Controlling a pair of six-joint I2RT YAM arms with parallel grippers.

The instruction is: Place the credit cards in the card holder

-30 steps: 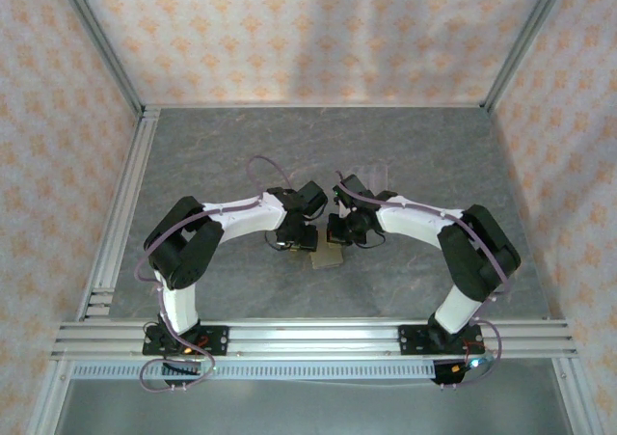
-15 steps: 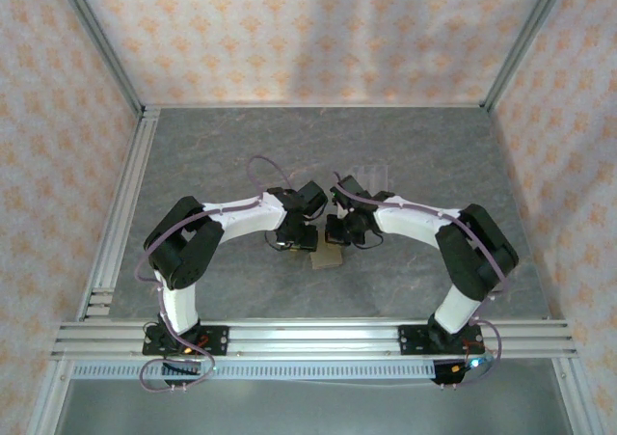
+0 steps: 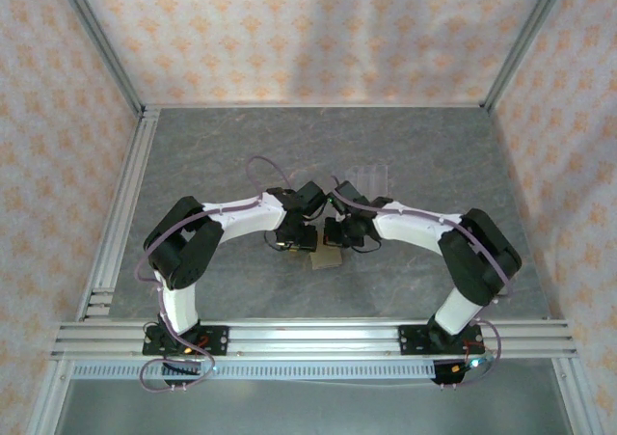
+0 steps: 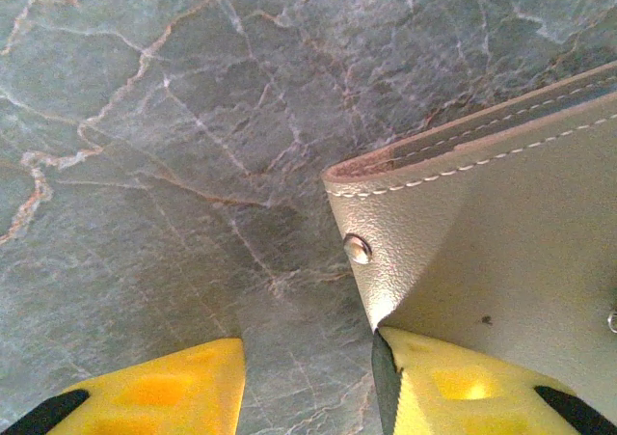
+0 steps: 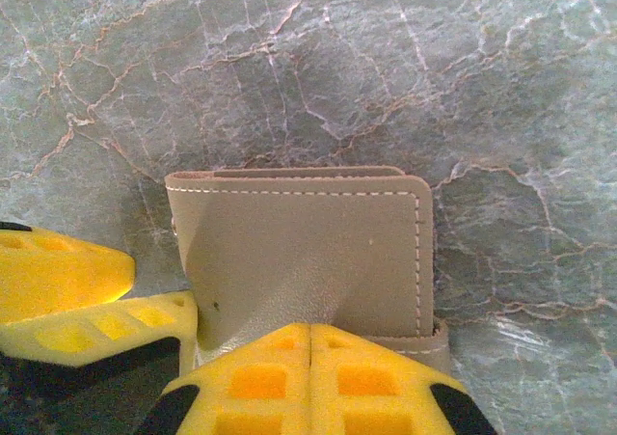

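The card holder (image 5: 308, 237), a flat olive-tan wallet with white stitching, lies closed on the grey marbled table; from above, the card holder (image 3: 326, 259) shows between the two wrists. My right gripper (image 5: 309, 372) is shut, and its joined yellow fingertips rest on the near edge of the cover. My left gripper (image 4: 308, 387) is open with bare table between its fingers. Its right finger (image 4: 463, 387) touches the corner of the card holder (image 4: 501, 223) below a small metal stud. The left gripper's fingers (image 5: 67, 290) also show to the left of the wallet. The credit cards are out of view.
A clear plastic slotted stand (image 3: 369, 176) sits just behind the right forearm. Aluminium rails (image 3: 125, 203) border the table at left and front, and patterned walls close it in on three sides.
The right arm has shifted slightly to the left and lower, uncovering more of the clear stand. The left arm and the wallet have stayed put.
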